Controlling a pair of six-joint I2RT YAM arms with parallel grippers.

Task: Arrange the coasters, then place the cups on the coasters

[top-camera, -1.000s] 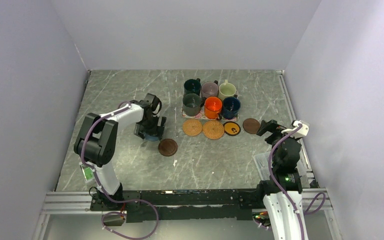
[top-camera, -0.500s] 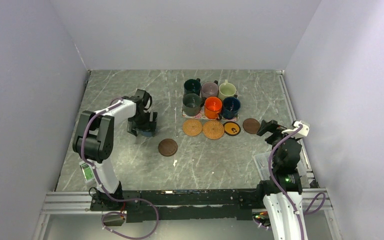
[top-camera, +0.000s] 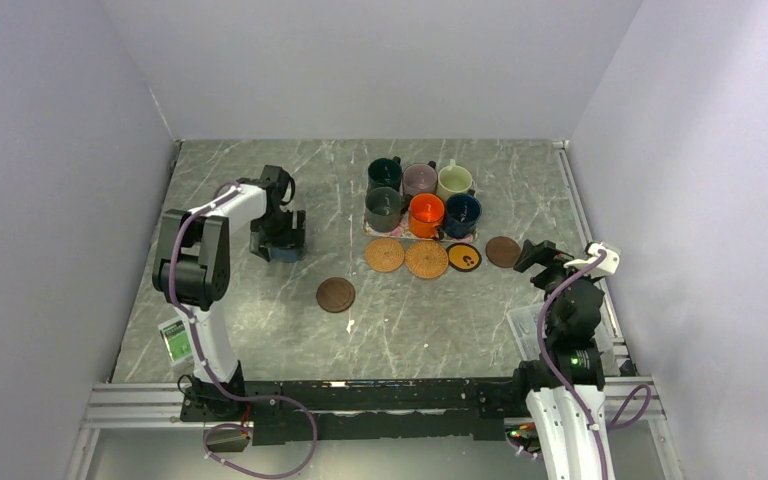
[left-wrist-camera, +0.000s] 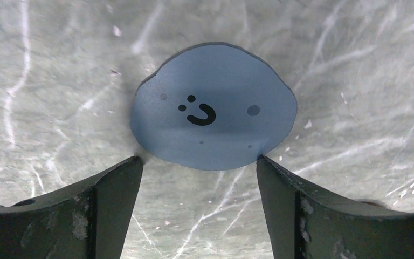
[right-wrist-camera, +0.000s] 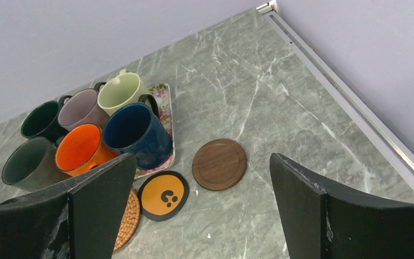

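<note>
Starting nearest the arm bases, locate the first dark brown coaster (top-camera: 335, 294), lying flat on the marble table (top-camera: 260, 330), well apart from the other discs. Farther back on the left, find the grey-blue coaster (left-wrist-camera: 213, 108): flat on the table, printed face up, an irregular oval, longer from side to side in the left wrist view, with a small black smiley mark near its centre. Left gripper (left-wrist-camera: 197, 162) pointed down at it, jaws spread wide, both fingertips (left-wrist-camera: 129, 164) meeting the coaster's near rim, nothing clamped between them. On the right, right gripper (right-wrist-camera: 202, 157) held above the table, jaws fully wide, gripping and touching nothing. Beyond it, note a row of four flat discs: first tan woven coaster (top-camera: 384, 254), second tan woven coaster (top-camera: 426, 259) just beside it, black coaster with yellow centre (top-camera: 463, 257), then second dark brown coaster (top-camera: 502, 251). Just behind that row, floral mat (right-wrist-camera: 165, 105) carrying six upright mugs, mouths up, packed close in two rows of three: dark grey mug (top-camera: 383, 208), orange mug (top-camera: 425, 214) and navy mug (top-camera: 461, 213) in front; dark green mug (top-camera: 385, 173), mauve mug (top-camera: 419, 178) and cream mug (top-camera: 453, 180) at the back.
</note>
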